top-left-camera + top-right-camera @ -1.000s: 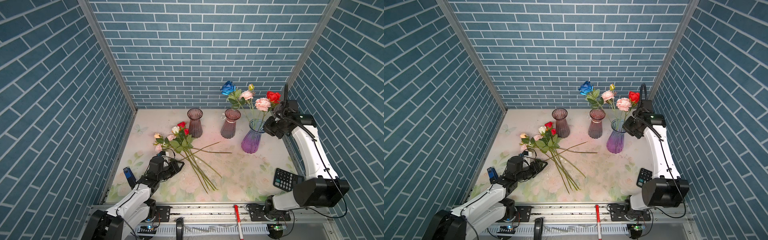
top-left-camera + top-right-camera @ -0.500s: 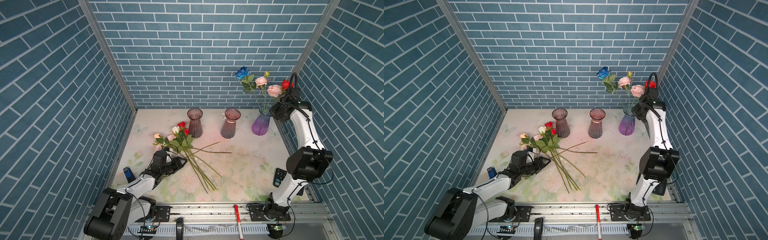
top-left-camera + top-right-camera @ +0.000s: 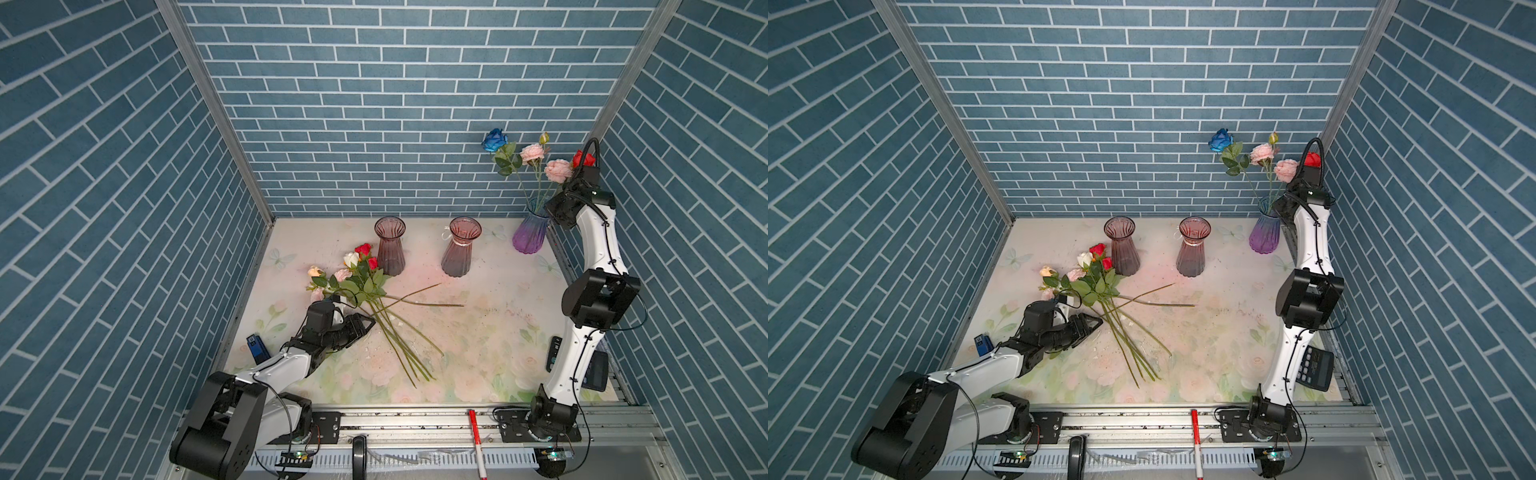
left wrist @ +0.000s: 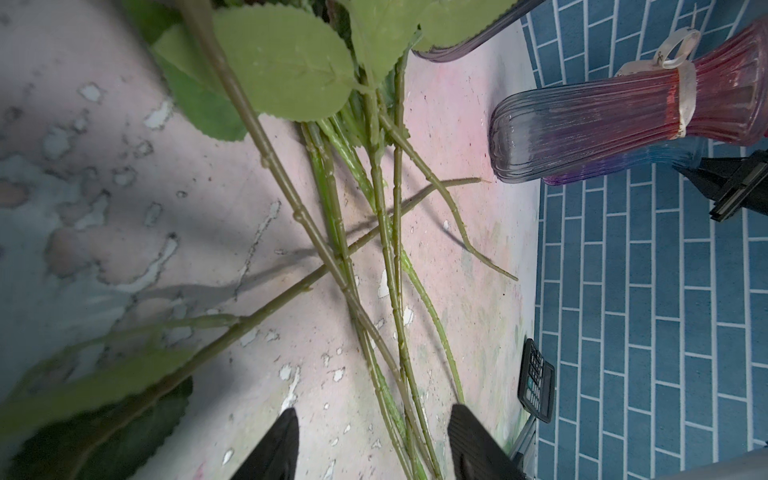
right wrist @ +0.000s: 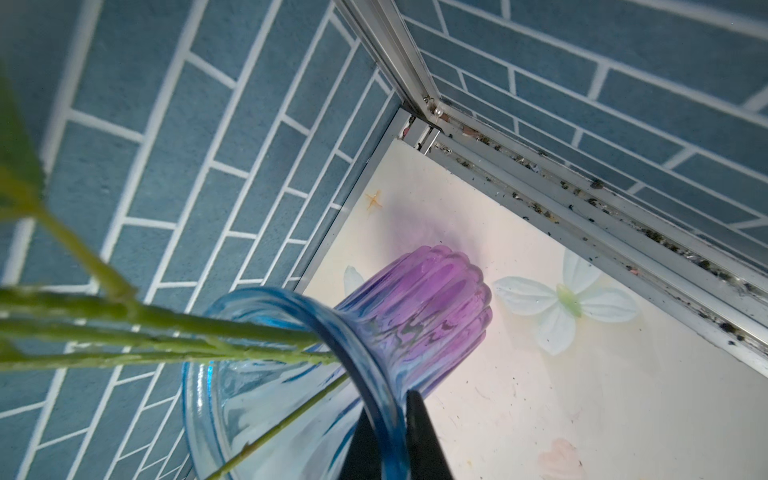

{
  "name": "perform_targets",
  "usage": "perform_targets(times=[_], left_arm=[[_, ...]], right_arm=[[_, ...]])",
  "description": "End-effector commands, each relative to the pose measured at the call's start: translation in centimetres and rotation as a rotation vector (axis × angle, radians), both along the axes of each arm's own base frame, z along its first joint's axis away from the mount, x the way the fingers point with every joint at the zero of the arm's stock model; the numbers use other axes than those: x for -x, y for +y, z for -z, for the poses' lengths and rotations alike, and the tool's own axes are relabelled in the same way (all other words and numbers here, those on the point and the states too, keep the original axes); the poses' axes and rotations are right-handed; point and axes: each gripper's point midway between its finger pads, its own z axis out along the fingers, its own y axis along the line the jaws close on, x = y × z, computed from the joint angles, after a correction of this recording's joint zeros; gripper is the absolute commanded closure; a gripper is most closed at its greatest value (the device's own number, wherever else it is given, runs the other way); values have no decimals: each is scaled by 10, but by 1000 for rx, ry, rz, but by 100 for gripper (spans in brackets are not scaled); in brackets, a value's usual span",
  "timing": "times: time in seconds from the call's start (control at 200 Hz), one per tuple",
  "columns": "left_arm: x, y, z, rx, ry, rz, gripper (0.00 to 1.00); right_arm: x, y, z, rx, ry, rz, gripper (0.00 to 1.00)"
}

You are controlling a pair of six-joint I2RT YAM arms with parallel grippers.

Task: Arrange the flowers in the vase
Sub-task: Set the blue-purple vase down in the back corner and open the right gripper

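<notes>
The tabletop (image 3: 490, 332) is a pale floral print of faded roses and white butterflies, its coating chipped into white flecks near the front left. Two smoky ribbed glass vases stand upright near the back: a darker plum vase (image 3: 390, 249) and, well apart to its right, a pinker vase (image 3: 460, 249) with a white ribbon round its neck. A bundle of flowers (image 3: 365, 286) lies flat just beside the plum vase, stems fanned toward the front. A purple-and-blue vase (image 3: 528, 237) is in the far right corner; whether its base rests on the surface cannot be told. A calculator (image 3: 1316, 368) lies at the right front edge, and a small blue object (image 3: 256, 348) at the left edge.
</notes>
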Motion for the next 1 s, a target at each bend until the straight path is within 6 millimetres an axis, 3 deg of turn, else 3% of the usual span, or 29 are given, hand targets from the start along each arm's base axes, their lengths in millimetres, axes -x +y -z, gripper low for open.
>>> perform_targets(times=[0.0, 0.18, 0.2, 0.25, 0.555, 0.65, 0.66, 0.675, 0.87, 0.99], left_arm=[[-9, -2, -9, 1, -35, 11, 40], [-9, -1, -8, -2, -31, 6, 41], [-9, -1, -7, -3, -30, 6, 41], [-9, -1, -7, -3, -30, 6, 41], [-9, -1, -6, -5, -25, 6, 41], [-9, -1, -6, -5, -26, 5, 40], [-9, -1, -6, -6, -24, 5, 41], [-9, -1, -6, -6, -25, 5, 41], [-9, -1, -6, -6, -26, 5, 40], [-9, -1, -7, -5, -26, 3, 40]], right_arm=[[-16, -1, -54, -35, -179, 32, 100], [-17, 6, -50, -70, -173, 13, 100], [-22, 5, -34, -79, -144, 13, 100], [-21, 5, -30, -83, -133, 16, 100], [-17, 6, -27, -94, -123, 18, 100], [-18, 6, -27, -90, -124, 14, 91], [-14, 7, -40, -86, -147, 12, 89], [-13, 7, -44, -84, -155, 12, 87], [-14, 15, -50, -106, -175, -30, 61], [-10, 15, -58, -93, -184, -33, 56]])
